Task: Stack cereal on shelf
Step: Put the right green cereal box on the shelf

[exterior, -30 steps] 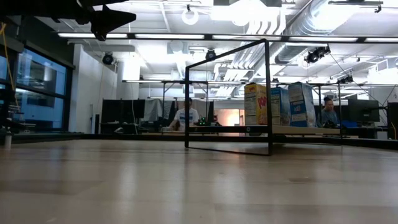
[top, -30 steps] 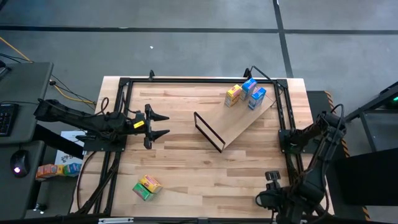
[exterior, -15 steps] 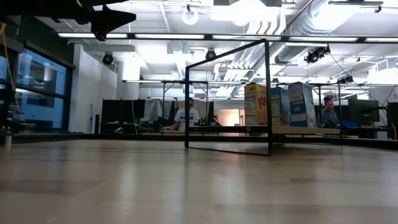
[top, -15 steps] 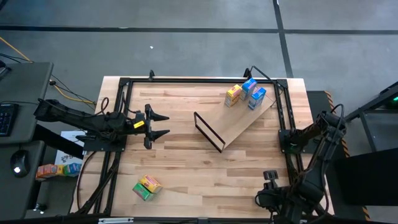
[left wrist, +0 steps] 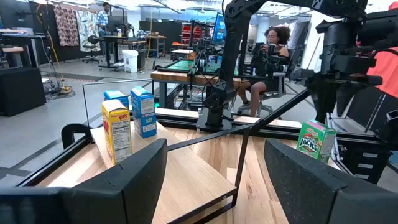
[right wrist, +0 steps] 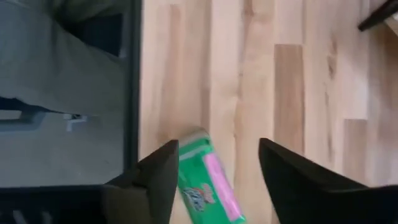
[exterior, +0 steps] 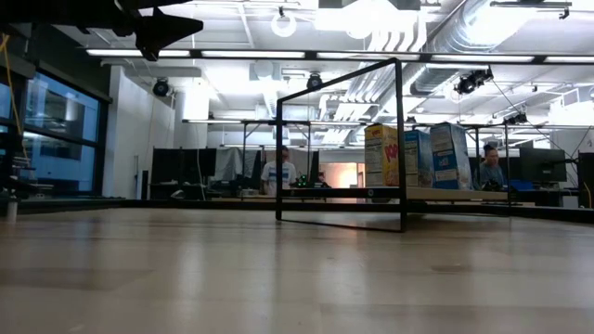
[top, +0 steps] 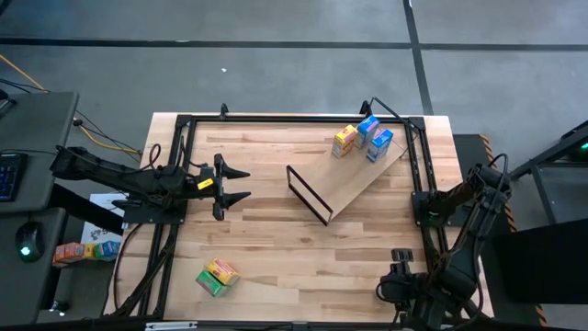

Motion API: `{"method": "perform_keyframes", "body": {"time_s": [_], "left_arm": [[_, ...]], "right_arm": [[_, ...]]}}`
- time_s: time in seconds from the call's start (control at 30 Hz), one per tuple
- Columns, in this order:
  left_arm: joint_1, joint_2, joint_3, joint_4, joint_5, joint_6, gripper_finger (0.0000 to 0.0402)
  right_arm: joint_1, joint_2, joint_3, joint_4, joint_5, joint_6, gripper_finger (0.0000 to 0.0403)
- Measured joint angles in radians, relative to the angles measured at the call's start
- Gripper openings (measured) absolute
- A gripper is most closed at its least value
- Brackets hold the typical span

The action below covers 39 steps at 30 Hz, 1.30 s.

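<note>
The shelf, a light-wood board [top: 363, 179] with a black frame [top: 308, 195] at one end, lies at the far right. One yellow box [top: 344, 140] and two blue boxes [top: 367, 127] [top: 379, 144] stand upright on it. A green box and a yellow box [top: 217, 276] are on the tabletop near the front left. My left gripper [top: 241, 184] is open and empty above the table's left side. My right gripper [right wrist: 214, 149] is open at the near right corner, pointing down over a green box [right wrist: 205, 183]. That box stands upright in the left wrist view [left wrist: 316, 140]. My right gripper's fingers stand wide apart on either side of the green box, coming from above. The box shows close beside one finger [right wrist: 165, 171]. I cannot tell whether it touches it.
Black metal rails [top: 184, 124] run along the table's left, far and right sides. More small boxes [top: 83, 250] lie off the table at the left. A seated person [left wrist: 273, 46] shows in the room beyond. Bare tabletop lies in the middle [top: 276, 239].
My right arm has shifted slightly at the table's near right corner. The boxes and the shelf stand as before.
</note>
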State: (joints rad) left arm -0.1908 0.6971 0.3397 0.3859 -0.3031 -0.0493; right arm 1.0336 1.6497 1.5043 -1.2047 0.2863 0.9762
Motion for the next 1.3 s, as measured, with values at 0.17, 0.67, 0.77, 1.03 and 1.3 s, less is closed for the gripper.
{"method": "perform_keyframes", "body": {"time_s": [0.17,0.67,0.77,1.03,1.3], "left_arm": [[0.0,0.0,0.0,0.0,0.0,0.0,0.0259],[0.0,0.0,0.0,0.0,0.0,0.0,0.0259],[0.0,0.0,0.0,0.0,0.0,0.0,0.0259],[0.0,0.0,0.0,0.0,0.0,0.0,0.0259],[0.0,0.0,0.0,0.0,0.0,0.0,0.0259]], "right_arm": [[0.0,0.0,0.0,-0.049,-0.057,0.083,0.0264],[0.018,-0.001,0.0,0.023,-0.028,-0.121,0.0284],[0.052,-0.001,0.0,0.024,0.052,-0.187,0.0284],[0.133,-0.002,-0.093,0.08,0.099,-0.061,0.0284],[0.122,-0.002,-0.149,0.106,0.108,-0.042,0.0284]]}}
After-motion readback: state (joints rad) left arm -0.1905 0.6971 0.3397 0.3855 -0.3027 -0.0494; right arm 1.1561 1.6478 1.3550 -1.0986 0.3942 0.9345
